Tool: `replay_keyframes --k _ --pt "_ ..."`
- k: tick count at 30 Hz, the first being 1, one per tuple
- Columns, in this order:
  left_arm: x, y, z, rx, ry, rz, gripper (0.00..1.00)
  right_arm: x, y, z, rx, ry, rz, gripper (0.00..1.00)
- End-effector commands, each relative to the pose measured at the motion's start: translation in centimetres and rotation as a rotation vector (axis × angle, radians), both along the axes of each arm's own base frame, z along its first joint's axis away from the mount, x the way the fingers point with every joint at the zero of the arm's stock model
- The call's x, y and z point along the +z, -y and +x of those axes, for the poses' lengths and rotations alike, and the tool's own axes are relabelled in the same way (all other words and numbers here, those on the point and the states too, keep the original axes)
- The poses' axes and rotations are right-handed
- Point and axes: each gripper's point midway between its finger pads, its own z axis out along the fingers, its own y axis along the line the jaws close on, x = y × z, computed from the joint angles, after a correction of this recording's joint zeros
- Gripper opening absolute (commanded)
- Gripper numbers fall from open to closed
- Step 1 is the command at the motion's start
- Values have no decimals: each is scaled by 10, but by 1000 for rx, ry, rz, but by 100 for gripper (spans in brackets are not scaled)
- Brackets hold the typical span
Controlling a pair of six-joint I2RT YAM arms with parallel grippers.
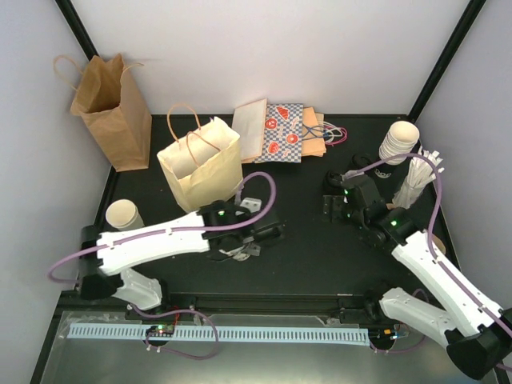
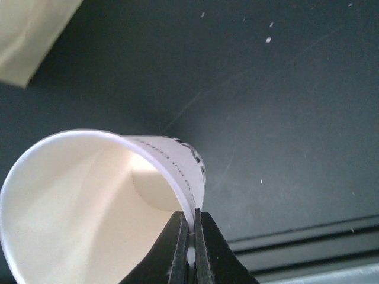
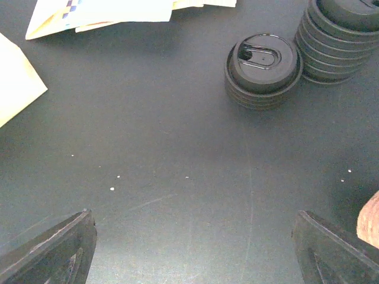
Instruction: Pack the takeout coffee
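While left gripper (image 2: 188, 225) pinches cup (image 2: 89, 201) wall, cup roughly upright over table (image 2: 284, 89) | right gripper (image 3: 192, 251) wide, empty, near lids (image 3: 262, 68) | advice: hold pinch firm, keep mouth upward, lower upright into cream bag (image 1: 204, 168).

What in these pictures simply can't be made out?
Top view: the cream bag hides its bottom behind its own front wall; contents unknown.
Left wrist view: the print on the cup pinched by the left gripper is blurred, and the frame edge cuts the cup's lower side.
Right wrist view: the taller lid stack is cut by the top-right corner; a pinkish thing at the right edge is too cropped to name.
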Motion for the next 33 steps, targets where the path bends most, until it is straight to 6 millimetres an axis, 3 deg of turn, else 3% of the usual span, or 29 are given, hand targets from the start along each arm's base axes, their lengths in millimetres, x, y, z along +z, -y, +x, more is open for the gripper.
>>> replay_keyframes --k 1,4,11,19,27,33 --pt "10 11 30 -174 118 205 2 -2 12 -7 -60 10 27 93" --pt "4 33 47 -293 128 272 2 -1 18 -11 -88 24 35 92" --pt "1 58 86 -417 183 377 2 2 30 -19 -120 70 46 92" --pt "-26 85 119 -447 211 399 1 5 39 -19 -177 73 31 93" --pt "-49 96 127 -456 183 408 1 9 41 -17 -173 94 15 93" --pt "-52 97 127 -456 168 404 7 6 40 -16 -167 91 17 93"
